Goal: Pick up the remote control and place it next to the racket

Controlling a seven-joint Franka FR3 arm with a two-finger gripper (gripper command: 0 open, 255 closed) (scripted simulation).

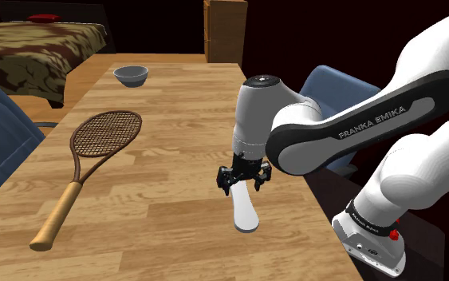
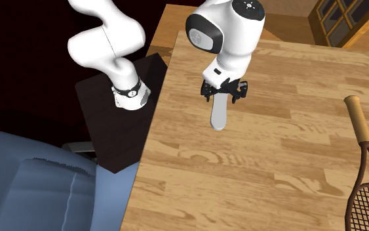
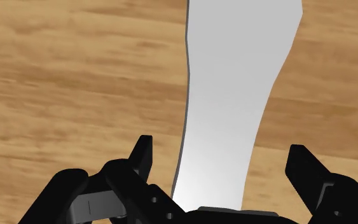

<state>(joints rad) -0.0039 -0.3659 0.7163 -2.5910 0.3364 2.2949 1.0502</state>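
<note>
White remote control [image 1: 246, 211]: lies on the wooden table [image 1: 175, 227], close to the edge nearest the stand [image 2: 114, 134]. It is long and plain, and wider at the end away from the gripper (wrist view [image 3: 234, 89]).
Gripper [image 1: 244, 183]: black, pointing down over the remote's narrower end. Its fingers [image 3: 142, 153] stand apart on either side of the remote, with a gap on each side, so nothing is held.
Racket [image 1: 103, 137]: brown wooden frame and pale handle, flat on the table and well apart from the remote. It lies at the shoulder view's left, handle toward the near edge. In the second exterior view it is at the right edge [image 2: 362, 134].
Bowl [image 1: 131, 75]: grey, upright at the far end of the table, beyond the racket's head.
Arm [image 1: 350, 132]: white, marked FRANKA EMIKA, reaching from the stand over the table's edge.
Around the table: a blue armchair [image 1: 330, 86] behind the arm and a bed [image 1: 31, 48] with a mottled brown cover at the shoulder view's upper left.
</note>
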